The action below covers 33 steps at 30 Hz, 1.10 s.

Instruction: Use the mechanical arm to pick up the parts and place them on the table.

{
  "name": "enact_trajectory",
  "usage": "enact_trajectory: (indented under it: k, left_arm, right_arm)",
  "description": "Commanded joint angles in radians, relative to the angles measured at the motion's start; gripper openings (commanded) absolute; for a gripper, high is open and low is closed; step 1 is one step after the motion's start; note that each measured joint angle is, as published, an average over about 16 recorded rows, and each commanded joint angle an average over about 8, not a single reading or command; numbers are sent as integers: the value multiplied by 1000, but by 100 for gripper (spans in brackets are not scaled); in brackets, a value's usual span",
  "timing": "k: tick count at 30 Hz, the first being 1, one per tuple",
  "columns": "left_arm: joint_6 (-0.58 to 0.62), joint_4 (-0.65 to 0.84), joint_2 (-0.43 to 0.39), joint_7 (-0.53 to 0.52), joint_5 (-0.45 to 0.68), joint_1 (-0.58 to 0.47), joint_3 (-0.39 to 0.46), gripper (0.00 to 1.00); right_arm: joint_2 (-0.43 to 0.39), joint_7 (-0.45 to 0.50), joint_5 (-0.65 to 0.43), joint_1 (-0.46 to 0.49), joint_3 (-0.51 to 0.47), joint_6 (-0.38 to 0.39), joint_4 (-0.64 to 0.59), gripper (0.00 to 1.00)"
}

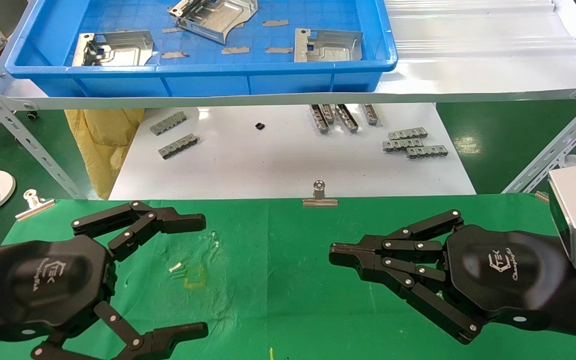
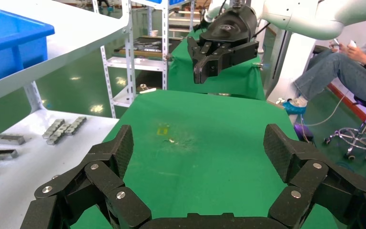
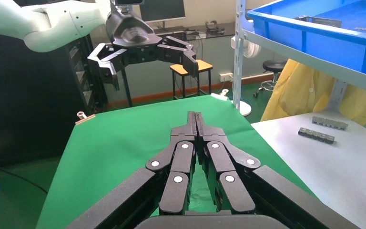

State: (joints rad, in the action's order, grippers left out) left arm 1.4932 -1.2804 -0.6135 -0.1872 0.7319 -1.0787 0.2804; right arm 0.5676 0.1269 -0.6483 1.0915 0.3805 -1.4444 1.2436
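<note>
Both end effectors hovered well above the green worktop (image 1: 288, 300), empty: the left end effector (image 1: 195, 275) spread wide, the right end effector (image 1: 338, 257) with its fingers pressed together. All three parts lay ahead and above, in the blue tray (image 1: 208, 82) on the shelf. One part (image 1: 113, 48) sat toward the left arm's side, another (image 1: 327, 46) toward the right's, long axes across the view; the third (image 1: 213, 15) lay tilted farther back.

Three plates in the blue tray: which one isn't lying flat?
The far middle plate. It sits tilted with its bent edge raised, while the left plate and right plate lie flat in the blue tray.
</note>
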Motion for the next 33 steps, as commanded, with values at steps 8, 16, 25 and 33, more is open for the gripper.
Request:
enact_trajectory:
  k: [8, 16, 25, 33]
  left_arm:
    - [-19, 14, -21, -5, 13, -52, 1, 100]
    - [-86, 192, -151, 9, 170, -338, 54, 100]
    - [-278, 708, -424, 138, 406, -706, 150, 100]
    - [-622, 1060, -612, 210, 531, -888, 193, 100]
  right_arm:
    - [0, 0, 0, 0, 0, 0, 0, 0]
    - [0, 0, 0, 0, 0, 0, 0, 0]
    - [0, 0, 0, 0, 0, 0, 0, 0]
    - [0, 0, 0, 0, 0, 0, 0, 21]
